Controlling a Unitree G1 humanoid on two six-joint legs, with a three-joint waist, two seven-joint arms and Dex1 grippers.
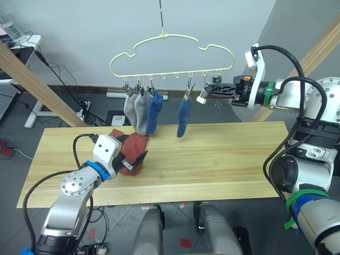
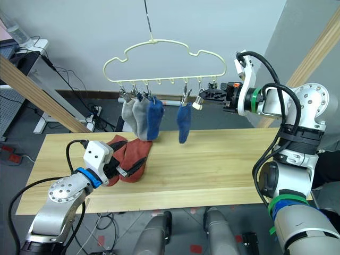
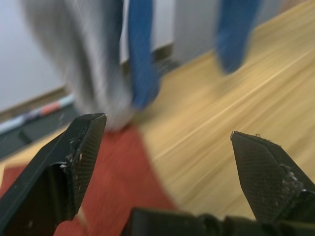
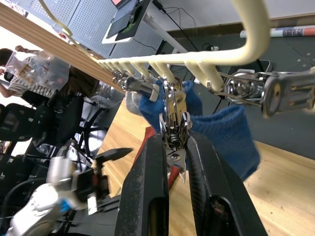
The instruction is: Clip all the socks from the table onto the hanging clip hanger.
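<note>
Spread wide, the left tool [image 1: 134, 160] hovered over two rust-red knit socks [image 2: 133, 154] lying on the light wooden tabletop [image 1: 223, 159]. The right tool [image 4: 176, 147] pinched a small metal clip [image 4: 173, 129] on the pale yellow-green cloud-shaped wire hanger [image 1: 170, 53], where two grey socks [image 1: 135, 110] and two blue socks [image 1: 183, 118] hung.

— What is standing behind the work area?

— A plain pale grey-blue wall [image 1: 95, 32] is running across the back, with a darker grey panel [image 1: 297, 26] taking over toward the right. Two pale wooden poles are leaning in, one [image 1: 37, 85] on the left, one [image 1: 319, 50] on the right.

— And lower down?

— A dark grey floor [image 1: 16, 133] is showing, with black cables [image 1: 64, 74] trailing over it. A white desk [image 1: 26, 45] is standing at the far left, and a white printed tube [image 1: 81, 111] is lying by the wall.
</note>
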